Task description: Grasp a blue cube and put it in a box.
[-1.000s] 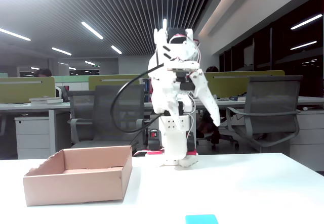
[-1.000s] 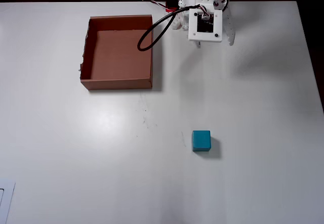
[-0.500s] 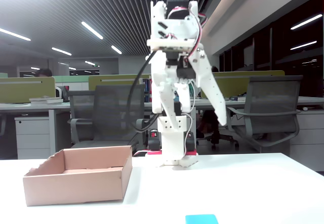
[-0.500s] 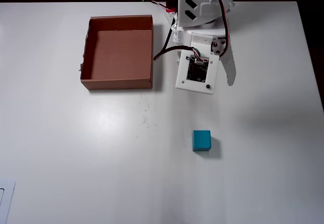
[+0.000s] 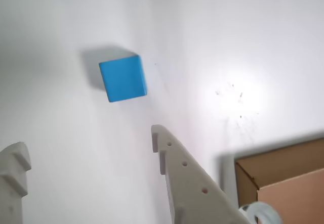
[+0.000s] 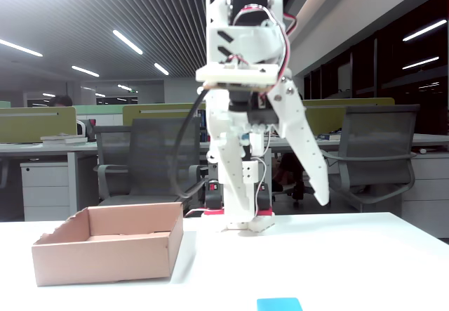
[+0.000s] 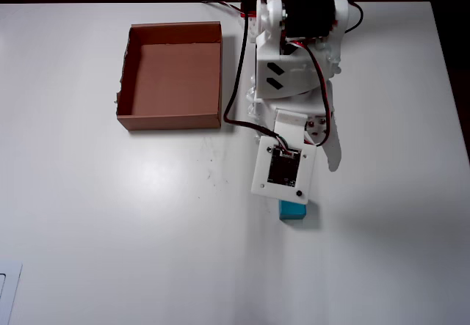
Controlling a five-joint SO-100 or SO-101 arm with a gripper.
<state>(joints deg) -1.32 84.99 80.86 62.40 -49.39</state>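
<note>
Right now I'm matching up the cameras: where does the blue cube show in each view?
Wrist view: blue cube upper left of centre, on bare table beyond the pincer.
Fixed view: only its top at the bottom edge, right of centre.
Overhead view: lower right of centre, partly under the arm's camera plate.
Shared landmark: the box.

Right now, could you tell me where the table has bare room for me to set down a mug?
In the overhead view, the table is bare below the box and left of the cube, and along the right side past the arm. It is crowded between box and arm, and around the cube under the open jaws.
</note>
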